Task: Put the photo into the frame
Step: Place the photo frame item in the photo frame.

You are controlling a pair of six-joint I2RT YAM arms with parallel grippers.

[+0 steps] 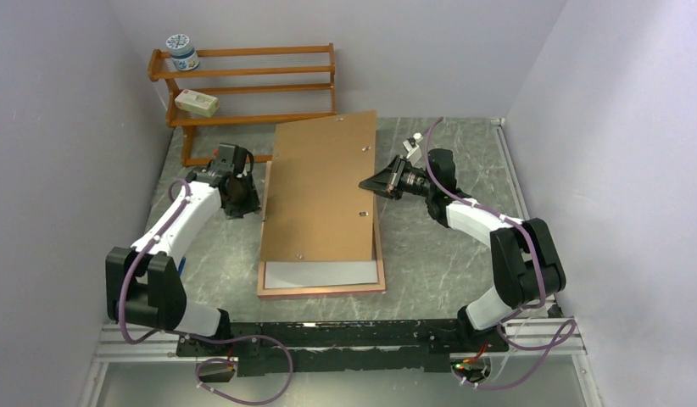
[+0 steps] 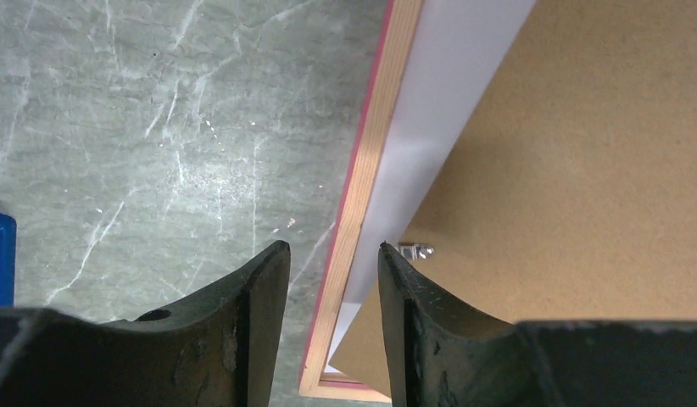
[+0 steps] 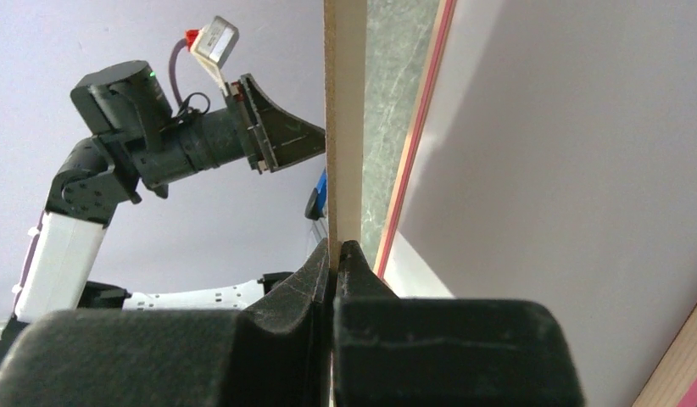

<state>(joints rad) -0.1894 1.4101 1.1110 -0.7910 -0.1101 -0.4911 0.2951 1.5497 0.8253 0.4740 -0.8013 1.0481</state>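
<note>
Lengthwise, the frame (image 1: 321, 290) runs near-to-far, photo (image 1: 320, 273) white-side up.

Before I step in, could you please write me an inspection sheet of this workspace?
Surface: grey-green marbled table.
Job's things: frame lies back up; photo inside its rim, white back up; hardboard backing sheet tilted over both.
Clutter: wooden slatted rack, far left, holding a jar and a small box.
Grippers: left gripper open above the frame's left edge; right gripper shut on the backing sheet's right edge.
Cables: purple cables along both arms.
Surroundings: pale walls on three sides.
</note>
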